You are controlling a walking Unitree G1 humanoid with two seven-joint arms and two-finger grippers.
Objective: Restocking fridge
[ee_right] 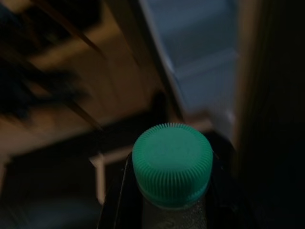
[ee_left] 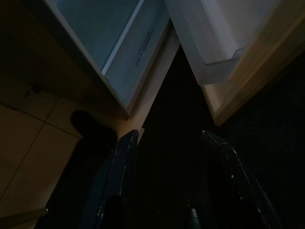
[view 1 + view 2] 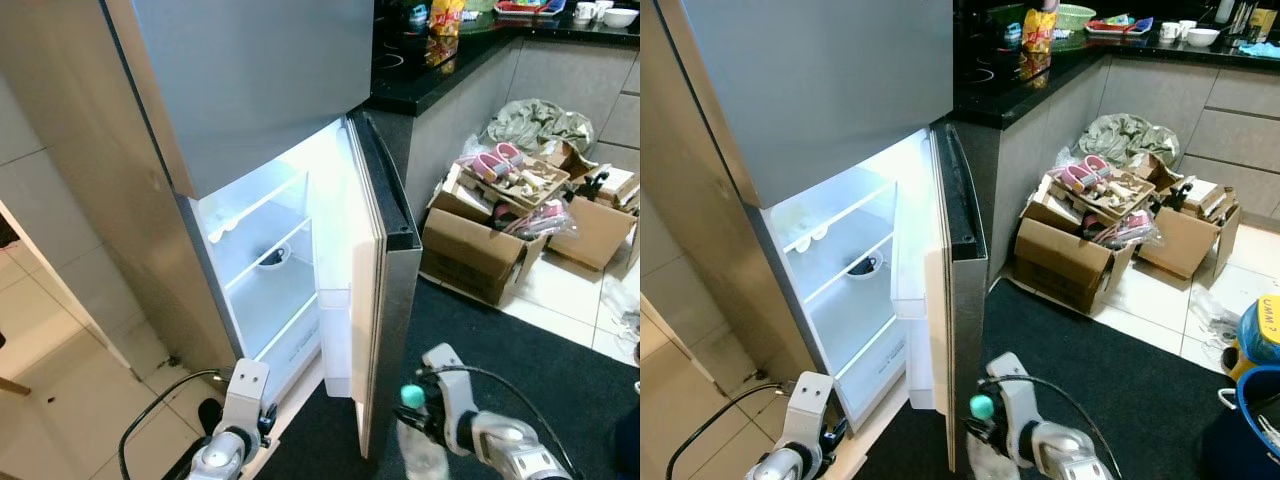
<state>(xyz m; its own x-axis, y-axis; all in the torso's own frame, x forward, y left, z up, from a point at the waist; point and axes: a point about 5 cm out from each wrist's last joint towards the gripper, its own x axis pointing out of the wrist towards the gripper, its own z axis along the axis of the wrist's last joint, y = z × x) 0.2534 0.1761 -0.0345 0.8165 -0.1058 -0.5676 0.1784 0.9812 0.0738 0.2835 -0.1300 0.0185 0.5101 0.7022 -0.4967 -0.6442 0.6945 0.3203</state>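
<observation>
One bottle (image 3: 418,440), clear with a green cap, is clamped between the fingers of the right gripper (image 3: 432,425), low down just outside the open edge of the fridge door (image 3: 375,290). The fridge (image 3: 265,270) stands open and lit, its glass shelves nearly bare apart from a small white bowl with something dark in it, so by my reckoning the restocking has hardly begun and the bottle is not yet placed. The left gripper (image 2: 171,162) hangs low by the fridge's bottom edge with its fingers spread and nothing between them. To get in, the bottle must swing round the door's edge; cardboard boxes (image 3: 500,225) crowd the floor further right, well apart from the arm.
</observation>
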